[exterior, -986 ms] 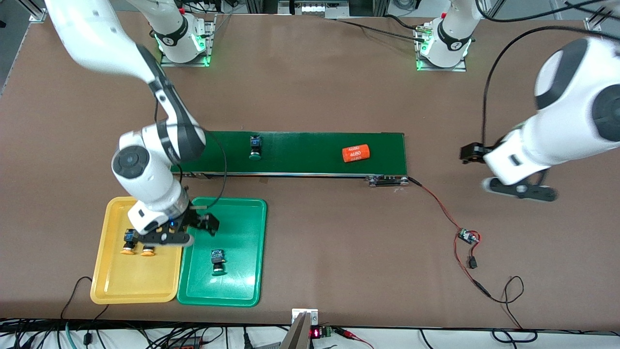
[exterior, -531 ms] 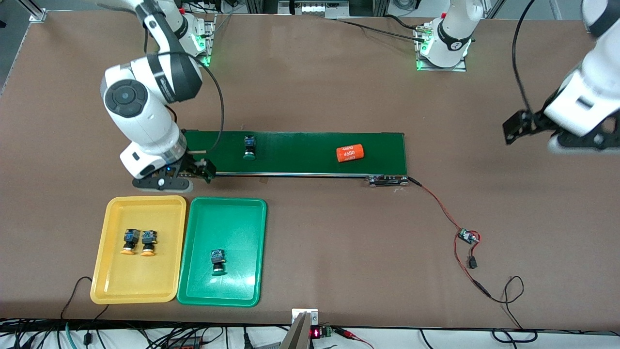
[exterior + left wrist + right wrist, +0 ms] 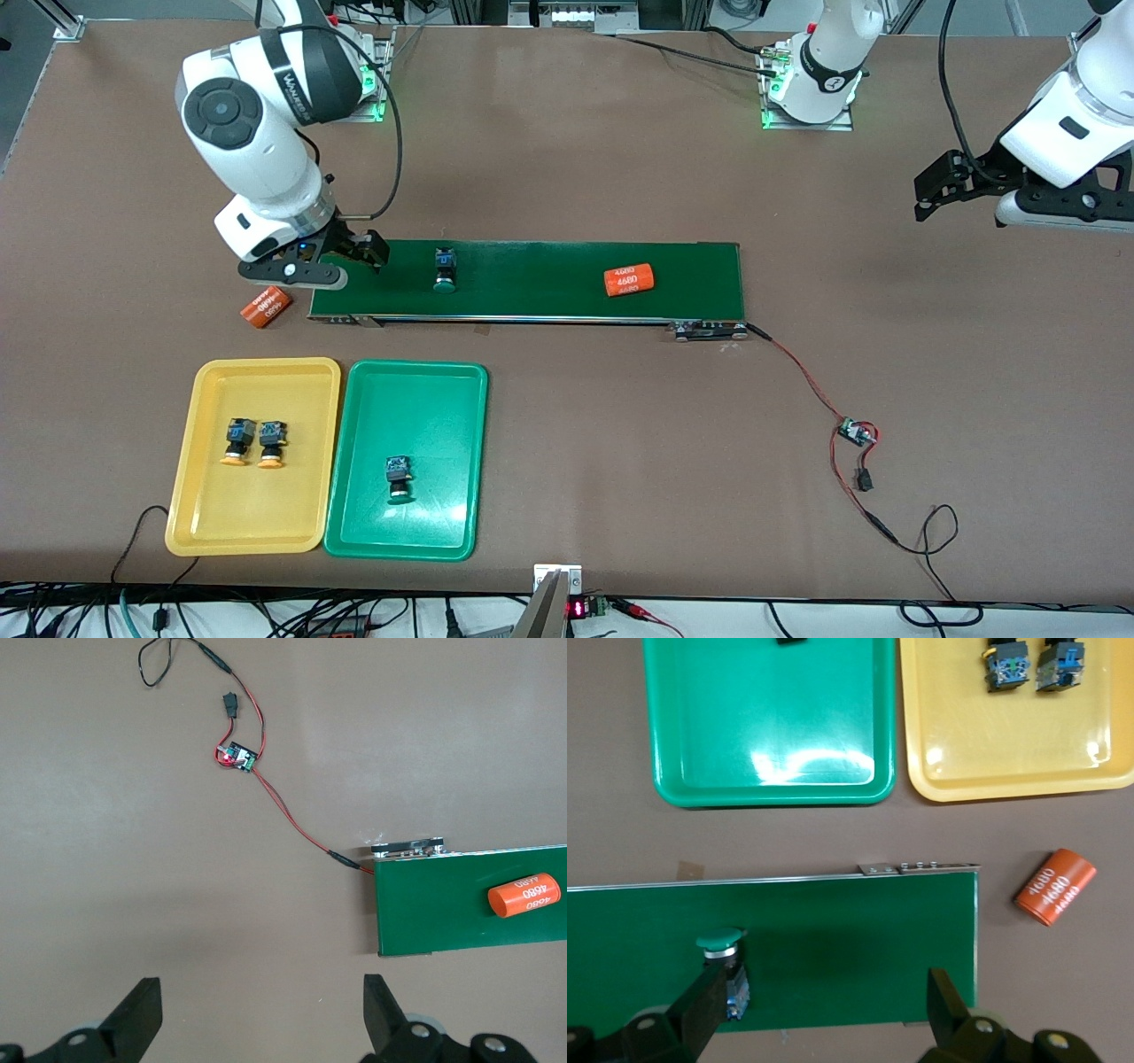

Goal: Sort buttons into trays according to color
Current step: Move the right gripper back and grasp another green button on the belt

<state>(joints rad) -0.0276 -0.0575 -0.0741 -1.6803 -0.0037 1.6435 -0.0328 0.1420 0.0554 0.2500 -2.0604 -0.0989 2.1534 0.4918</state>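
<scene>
While left gripper [image 3: 974, 199] waits spread at upper right, right gripper [image 3: 341, 261], spread, empty, hovers over belt [image 3: 549, 279] end beside green-capped button [image 3: 444, 268], upper left.

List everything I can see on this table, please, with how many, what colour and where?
Yellow tray: one, near the front camera, at the right arm's end.
Green tray: one, beside the yellow tray.
Yellow-capped buttons: two, side by side in the yellow tray.
Green-capped button: one, in the green tray.
Green-capped button on the belt: one.
Belt: one, dark green, farther from the camera than the trays.
Orange cylinder: one, lying on the belt.
Second orange cylinder: one, on the table just off the belt's end.
Red-and-black wire with small board: one, running from the belt.
Right gripper: open, over the belt's end.
Left gripper: open, waiting over bare table.
</scene>
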